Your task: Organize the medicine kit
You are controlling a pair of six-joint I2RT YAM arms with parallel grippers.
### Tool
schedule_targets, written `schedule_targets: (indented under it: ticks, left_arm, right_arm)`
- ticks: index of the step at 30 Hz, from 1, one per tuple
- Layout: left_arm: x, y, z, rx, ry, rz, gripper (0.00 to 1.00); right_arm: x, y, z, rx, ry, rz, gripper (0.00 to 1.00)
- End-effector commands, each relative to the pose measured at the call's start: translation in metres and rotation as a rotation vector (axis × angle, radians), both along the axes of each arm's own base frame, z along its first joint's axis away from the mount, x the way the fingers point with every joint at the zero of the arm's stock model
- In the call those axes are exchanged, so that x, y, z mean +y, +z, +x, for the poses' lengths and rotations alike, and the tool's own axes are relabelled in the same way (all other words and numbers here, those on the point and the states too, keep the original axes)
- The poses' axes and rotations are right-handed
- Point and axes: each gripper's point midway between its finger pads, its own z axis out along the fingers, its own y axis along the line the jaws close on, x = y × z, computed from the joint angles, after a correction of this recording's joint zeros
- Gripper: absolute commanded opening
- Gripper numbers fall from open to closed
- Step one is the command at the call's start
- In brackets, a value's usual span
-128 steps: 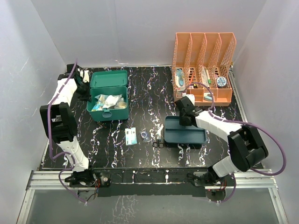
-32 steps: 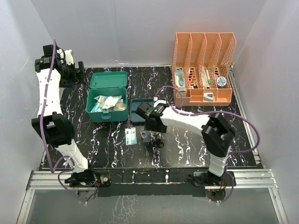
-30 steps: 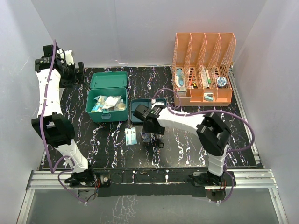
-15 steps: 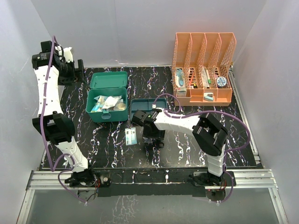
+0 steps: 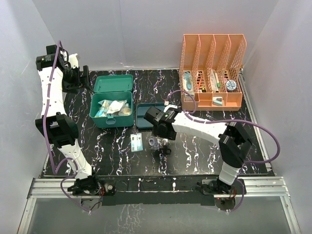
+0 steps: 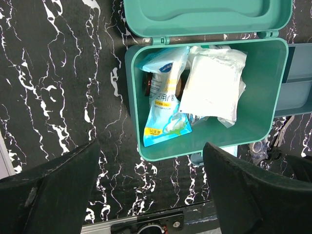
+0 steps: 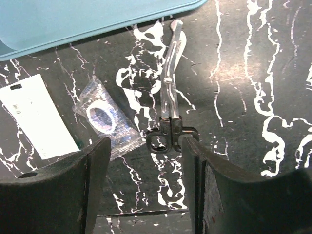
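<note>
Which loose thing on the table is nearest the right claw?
The scissors: their black handles lie under the right gripper; the bagged ring and white card lie aside.

The black marbled table [image 5: 195,152] carries medicine kit [image 5: 122,121], tray [image 7: 73,19], orange rack [image 5: 213,53], scissors [image 7: 168,97], bagged roll [image 7: 102,117] and white card [image 7: 36,114].

The left arm [image 5: 50,92] and right arm [image 5: 200,127] have white links, black joints and trailing purple cables [image 5: 279,146].

Setting: robot test cell, lab-type. Plain white enclosure walls [image 5: 146,34] on three sides; black marbled table [image 5: 122,161]. Left arm [image 5: 50,95] and right arm [image 5: 202,128] bolted to an aluminium rail [image 5: 273,187] (purple cables [image 5: 274,142] exposed).
</note>
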Motion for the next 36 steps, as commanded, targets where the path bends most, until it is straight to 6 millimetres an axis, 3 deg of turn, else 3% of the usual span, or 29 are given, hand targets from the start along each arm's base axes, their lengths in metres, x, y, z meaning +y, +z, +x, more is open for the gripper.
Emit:
schedule_targets:
  ticks: [1,13,27,36]
  left_arm:
    - [-0.002,0.015,-0.008,-0.010,-0.002,-0.013,0.84]
    - [-0.005,0.011,-0.013,0.029,-0.007,-0.036,0.84]
    - [-0.002,0.008,-0.017,0.046,-0.014,-0.012,0.86]
    - [0.000,-0.002,-0.027,0.082,-0.038,0.010,0.92]
  right_arm:
    - [-0.013,0.002,0.004,-0.019,0.002,0.008,0.58]
    - [-0.016,-0.018,0.018,0.018,0.097,0.002,0.58]
    - [-0.012,-0.054,0.004,0.118,0.143,0.000,0.57]
    - [-0.007,-0.063,-0.009,0.172,0.186,-0.005,0.52]
